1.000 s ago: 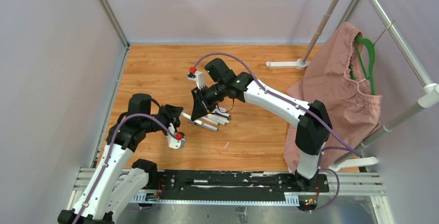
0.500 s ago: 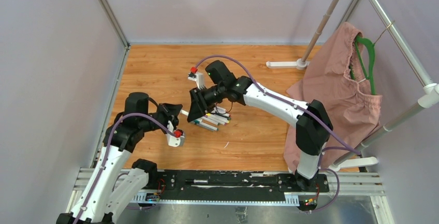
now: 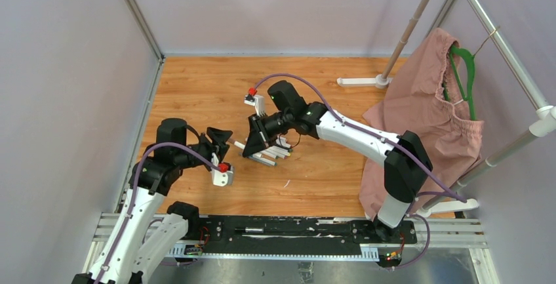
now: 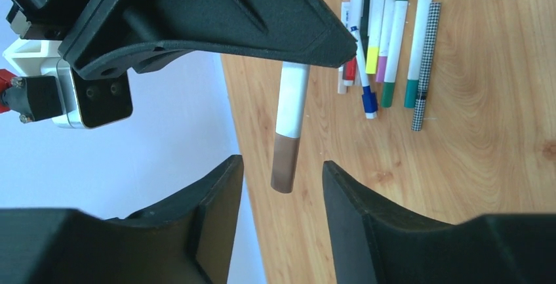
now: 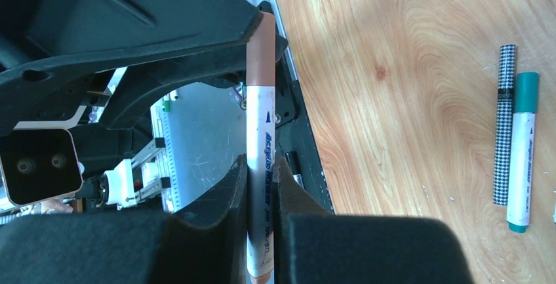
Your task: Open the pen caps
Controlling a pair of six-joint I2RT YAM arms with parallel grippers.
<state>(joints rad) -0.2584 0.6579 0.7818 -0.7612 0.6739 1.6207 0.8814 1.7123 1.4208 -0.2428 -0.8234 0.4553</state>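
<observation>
Since the earlier top views both hands have been kept nearly in place. The left jaws are now seen spread, one on either side of the brown cap (image 4: 285, 162), with a gap on both sides and nothing touched. The marker (image 5: 260, 133) is pinched by its white barrel between the pressed fingers of the right hand and is carried above the counter (image 4: 485, 166), just left of the pens. The cap is seated on the marker, so no pull has been achieved. It is judged that the left hand must be closed on the cap before the two hands can be drawn apart. The marker's long axis is laid from the right hand toward the left, roughly level. Its capped end is pointed at the left hand, into the gap between the jaws.
</observation>
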